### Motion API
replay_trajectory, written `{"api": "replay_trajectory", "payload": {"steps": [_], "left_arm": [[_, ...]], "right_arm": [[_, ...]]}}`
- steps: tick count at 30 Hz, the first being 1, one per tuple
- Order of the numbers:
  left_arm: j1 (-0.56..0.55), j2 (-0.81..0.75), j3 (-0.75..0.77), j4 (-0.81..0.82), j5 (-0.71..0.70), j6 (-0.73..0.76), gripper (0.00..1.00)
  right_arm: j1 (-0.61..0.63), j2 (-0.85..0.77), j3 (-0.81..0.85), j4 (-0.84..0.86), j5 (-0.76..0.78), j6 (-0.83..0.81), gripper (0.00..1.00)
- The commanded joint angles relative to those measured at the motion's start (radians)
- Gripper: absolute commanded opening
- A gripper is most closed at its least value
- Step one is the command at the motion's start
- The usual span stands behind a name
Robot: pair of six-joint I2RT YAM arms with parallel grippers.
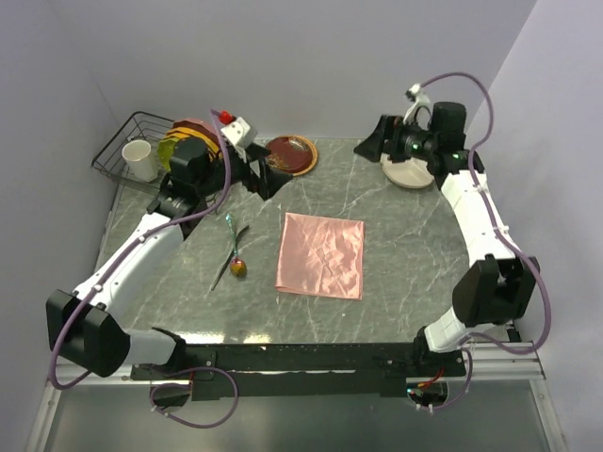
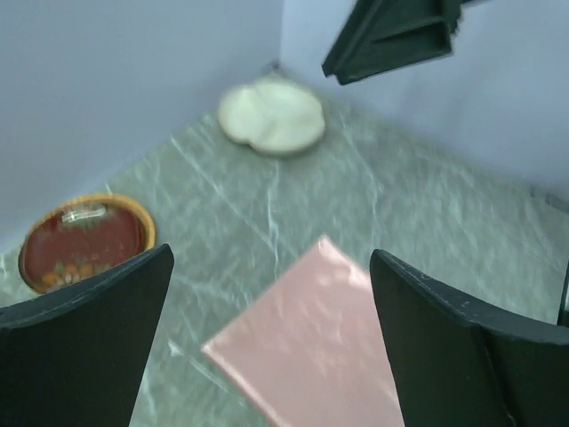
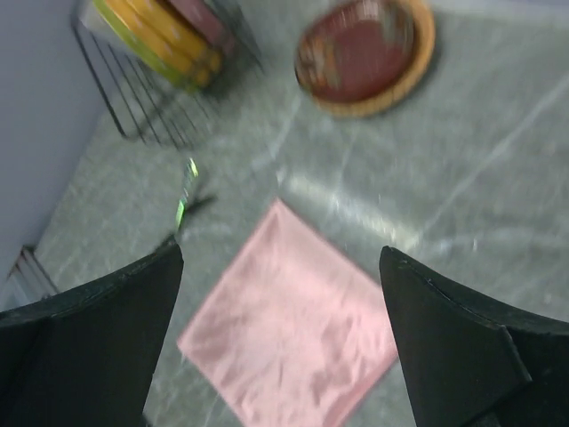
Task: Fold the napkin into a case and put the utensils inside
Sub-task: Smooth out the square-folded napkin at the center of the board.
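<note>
Napkin (image 1: 320, 254) lies flat and square, folding unfinished; utensils (image 1: 233, 252) sit beside it, not tucked in. I see left end effector (image 2: 271, 258) and right end effector (image 3: 280, 253) wide open, empty.

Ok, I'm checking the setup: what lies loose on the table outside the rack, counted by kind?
napkin: 1
utensils: 2
plates: 3 (red plate, orange plate under it, white plate)
total: 6
</note>
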State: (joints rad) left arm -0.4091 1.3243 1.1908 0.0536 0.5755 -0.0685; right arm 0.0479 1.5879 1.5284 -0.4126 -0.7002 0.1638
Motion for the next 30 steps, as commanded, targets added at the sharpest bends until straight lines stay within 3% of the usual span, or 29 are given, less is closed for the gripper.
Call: {"api": "replay_trajectory", "payload": {"steps": [1, 3, 6, 7, 9, 15, 24, 30], "left_arm": [[0.001, 0.105, 0.024, 0.126, -0.061, -0.199, 0.99], [0.009, 0.223, 0.12, 0.08, 0.05, -0.264, 0.99], [0.01, 0.325, 0.078, 0.225, 0.121, -0.558, 0.99], [0.01, 0.341, 0.022, 0.359, 0.132, -0.696, 0.99], [0.009, 0.413, -0.003, 0.44, 0.193, -0.851, 0.99], [0.009, 0.645, -0.005, 0.702, 0.343, -1.134, 0.99], [0.012, 0.885, 0.076, 0.87, 0.389, -1.265, 0.99], [0.019, 0.96, 0.122, 0.821, 0.371, -1.225, 0.99]], "right_arm": [[-0.029, 0.05, -0.016, 0.204, -0.197, 0.254, 1.0], [-0.019, 0.16, -0.02, 0.325, -0.32, 0.5, 1.0], [0.027, 0.152, -0.143, 0.409, -0.259, 0.583, 1.0], [0.035, 0.139, -0.186, 0.444, -0.262, 0.621, 1.0], [0.049, 0.15, -0.293, 0.546, -0.3, 0.747, 1.0], [0.092, 0.272, -0.407, 0.771, -0.328, 0.885, 1.0], [0.115, 0.484, -0.343, 0.864, -0.312, 0.922, 1.0], [0.116, 0.567, -0.283, 0.861, -0.315, 0.91, 1.0]]}}
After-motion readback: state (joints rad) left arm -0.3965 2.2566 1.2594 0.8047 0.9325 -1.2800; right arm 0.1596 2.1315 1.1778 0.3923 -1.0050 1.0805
